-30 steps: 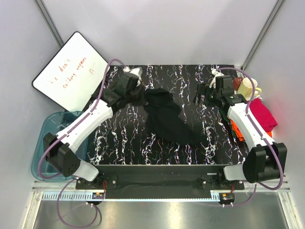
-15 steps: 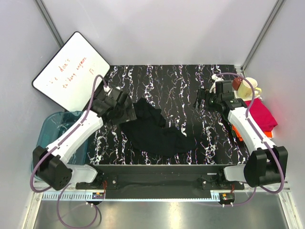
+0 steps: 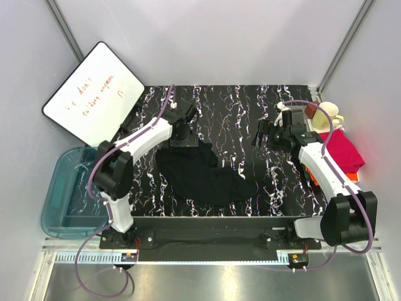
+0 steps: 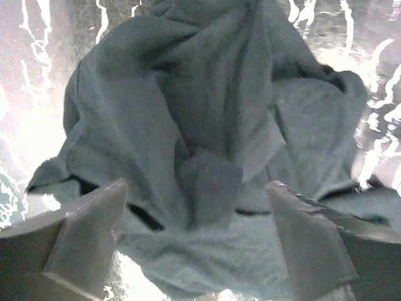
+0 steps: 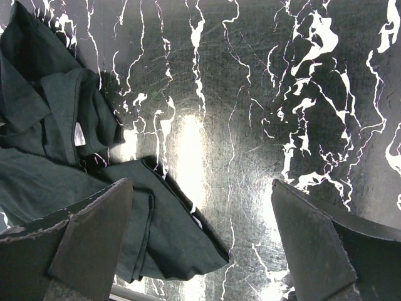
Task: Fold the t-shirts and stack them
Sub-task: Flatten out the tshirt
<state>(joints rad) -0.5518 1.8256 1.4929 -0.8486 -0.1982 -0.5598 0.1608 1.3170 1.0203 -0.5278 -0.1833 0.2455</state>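
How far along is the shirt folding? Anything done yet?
Some t-shirts look folded and stacked. The plain black cloth t-shirt lies crumpled in the middle; the left gripper hovers open over it, the right gripper open beside it, holding nothing. The bright magenta-pink t-shirt lies folded at the right edge. Only the black one still needs folding.

black marbled table, grey walls

The black t-shirt lies crumpled in a loose, wrinkled heap on the surface, left of centre. The magenta-pink t-shirt sits folded at the right edge, with an orange piece under it.
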